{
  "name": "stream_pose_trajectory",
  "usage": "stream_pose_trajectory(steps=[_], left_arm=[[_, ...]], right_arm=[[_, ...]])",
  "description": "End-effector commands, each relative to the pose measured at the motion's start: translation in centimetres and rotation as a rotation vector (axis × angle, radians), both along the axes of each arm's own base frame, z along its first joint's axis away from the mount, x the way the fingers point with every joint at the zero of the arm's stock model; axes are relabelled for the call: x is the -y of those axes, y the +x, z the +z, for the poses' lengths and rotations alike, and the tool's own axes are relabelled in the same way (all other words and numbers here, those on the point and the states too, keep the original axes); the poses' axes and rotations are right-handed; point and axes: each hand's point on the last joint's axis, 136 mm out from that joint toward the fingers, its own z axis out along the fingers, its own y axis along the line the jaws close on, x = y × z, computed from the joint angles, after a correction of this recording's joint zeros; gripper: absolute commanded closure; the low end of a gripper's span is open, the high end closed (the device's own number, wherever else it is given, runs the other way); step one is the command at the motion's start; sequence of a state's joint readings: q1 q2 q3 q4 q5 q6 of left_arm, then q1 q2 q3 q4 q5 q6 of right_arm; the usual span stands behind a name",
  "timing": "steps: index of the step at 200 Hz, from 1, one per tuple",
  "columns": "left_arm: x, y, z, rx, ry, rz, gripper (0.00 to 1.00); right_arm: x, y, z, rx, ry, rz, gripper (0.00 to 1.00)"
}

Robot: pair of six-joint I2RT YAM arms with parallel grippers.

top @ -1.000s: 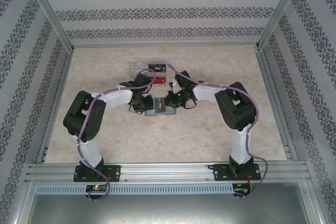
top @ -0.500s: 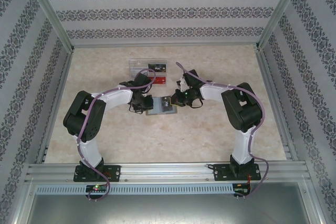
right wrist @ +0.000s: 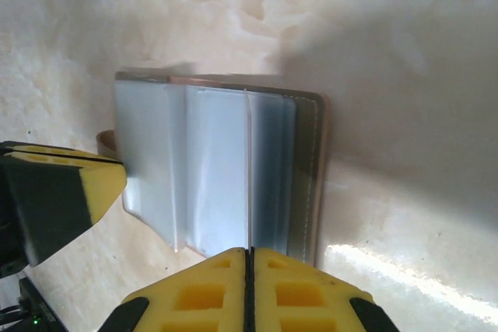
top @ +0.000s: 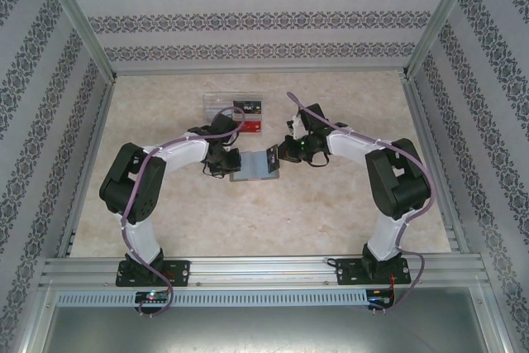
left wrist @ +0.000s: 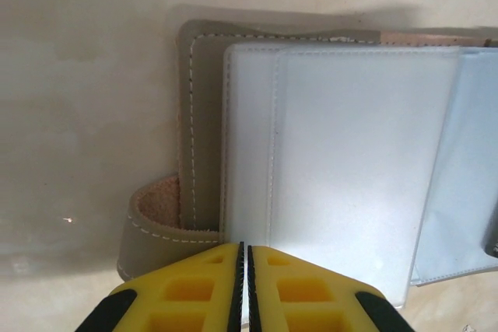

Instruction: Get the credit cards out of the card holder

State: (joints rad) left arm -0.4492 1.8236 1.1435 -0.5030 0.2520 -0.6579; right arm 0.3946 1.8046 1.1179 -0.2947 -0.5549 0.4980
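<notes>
The card holder [top: 252, 168] lies open on the pale marbled table [top: 347, 204], in the middle between the two arms, with its grey-brown cover [left wrist: 204, 114] down and its frosted blue-grey sleeves [left wrist: 350, 153] facing up. A stitched strap [left wrist: 148, 227] curls out from the cover's edge, just beside the left gripper. The left gripper [left wrist: 243, 266] sits at the holder's left edge with its yellow fingers pressed almost together over the rim of the sleeves (whether a sleeve is nipped between them I cannot tell). The right gripper [right wrist: 249, 270] is at the holder's right side with its fingers closed tight. A dark card stands up edge-on and runs straight into the seam between them, so it appears to hold that card, which shows tilted up off the sleeves in the top view. Behind the holder, toward the back wall, stands a clear tray [top: 216, 103]. Other credit cards [top: 247, 108], one dark and one red, lie in its right part.
</notes>
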Motion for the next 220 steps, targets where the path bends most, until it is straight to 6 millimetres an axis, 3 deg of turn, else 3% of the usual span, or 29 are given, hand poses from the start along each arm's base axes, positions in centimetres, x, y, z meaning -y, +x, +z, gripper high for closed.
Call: stream_pose_trajectory(steps=[1, 24, 62, 75, 88, 94, 124, 163, 220], left_arm=[[-1.0, 0.7, 3.1, 0.060, 0.013, 0.013, 0.89], [-2.1, 1.1, 5.4, 0.132, 0.021, 0.051, 0.88], [-5.2, 1.2, 9.6, 0.283, 0.047, 0.157, 0.72], [-6.2, 0.9, 11.0, 0.328, 0.053, 0.184, 0.57], [-7.1, 0.5, 12.1, 0.368, 0.062, 0.211, 0.27], [-7.6, 0.3, 12.5, 0.383, 0.066, 0.222, 0.19], [-9.3, -1.1, 13.9, 0.428, 0.088, 0.264, 0.03], [-11.4, -2.8, 14.6, 0.453, 0.129, 0.318, 0.00], [-12.5, -3.8, 14.9, 0.463, 0.145, 0.346, 0.00]], right_arm=[[0.5, 0.9, 3.3, 0.105, -0.026, 0.027, 1.00], [0.6, 1.5, 5.9, 0.214, -0.098, 0.082, 1.00], [-0.4, 3.3, 9.4, 0.440, -0.279, 0.244, 1.00], [-1.2, 4.0, 10.2, 0.521, -0.360, 0.326, 1.00], [-1.9, 5.0, 10.7, 0.610, -0.469, 0.407, 1.00], [-2.5, 5.4, 10.9, 0.650, -0.510, 0.445, 1.00], [-4.7, 7.9, 11.5, 0.795, -0.684, 0.598, 1.00], [-7.3, 11.0, 11.1, 0.901, -0.849, 0.728, 1.00], [-8.4, 13.9, 9.2, 0.966, -0.992, 0.822, 1.00]])
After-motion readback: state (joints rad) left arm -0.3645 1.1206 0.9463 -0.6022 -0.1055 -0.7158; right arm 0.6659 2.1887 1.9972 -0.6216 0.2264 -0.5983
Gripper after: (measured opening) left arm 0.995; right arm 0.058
